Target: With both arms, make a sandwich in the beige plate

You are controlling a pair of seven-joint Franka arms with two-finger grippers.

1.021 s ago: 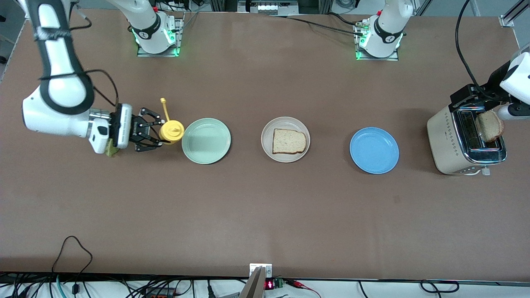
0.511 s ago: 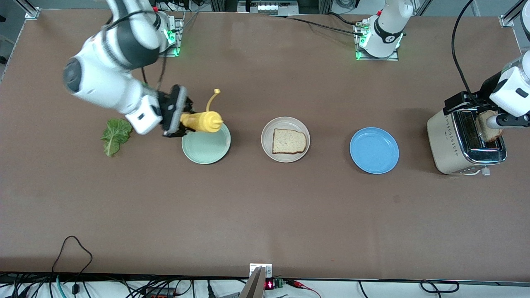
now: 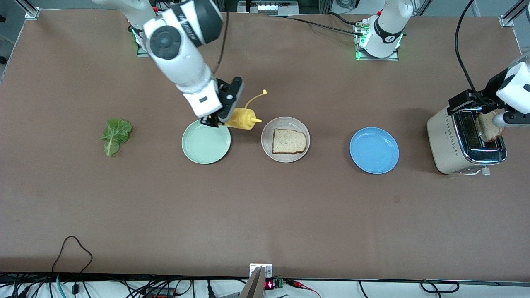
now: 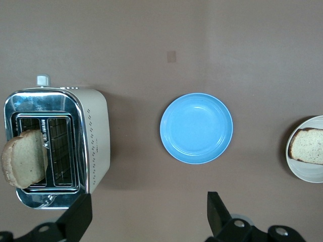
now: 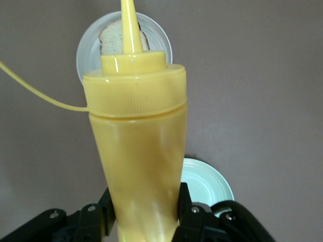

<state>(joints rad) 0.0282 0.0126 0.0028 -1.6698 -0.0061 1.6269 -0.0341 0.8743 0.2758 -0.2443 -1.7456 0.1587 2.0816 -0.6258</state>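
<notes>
While the right claw (image 3: 223,120) carries a yellow squeeze bottle (image 3: 242,120) tipped on its side, nozzle aimed toward the beige plate (image 3: 269,152), its fingers are clamped partway closed on the bottle's body, over the gap between that plate and the mint-green plate (image 3: 206,141). One bread slice (image 3: 289,141) lies flat in the beige plate; a second slice (image 4: 24,158) stands tilted out of a slot of the toaster (image 3: 449,145) at the left arm's end of the tabletop. The left claw (image 4: 146,219) hangs above that stretch of tabletop with its fingers spread wide and nothing between them — the blue plate (image 4: 196,128) shows below it. The lettuce leaf (image 3: 115,135) lies on the bare tabletop toward the right arm's end.

Risks, as I judge them: the tipped bottle could dribble on the tabletop short of the bread; its loose tethered cap (image 3: 263,92) could drag across the slice — and a hard squeeze could flood the plate
</notes>
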